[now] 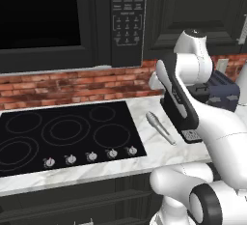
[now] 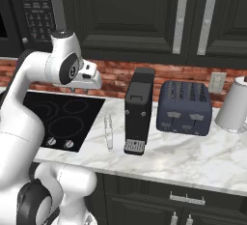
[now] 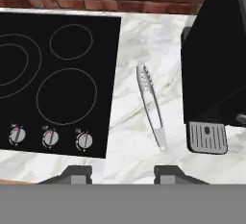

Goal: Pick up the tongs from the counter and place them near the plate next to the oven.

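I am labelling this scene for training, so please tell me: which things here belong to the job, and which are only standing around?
Belong to the job:
- slim silver metal tongs, lying on the counter
- white marble counter
- two-finger gripper, open above the tongs

Only standing around:
- glossy black glass cooktop
- tall black coffee machine
- dark blue toaster
- white paper towel roll

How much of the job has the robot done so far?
Nothing is finished yet. The tongs lie flat on the counter, between the cooktop and the coffee machine. The gripper hangs above them, open and holding nothing. Left to do: go down, grab the tongs, lift them and set them by the plate.
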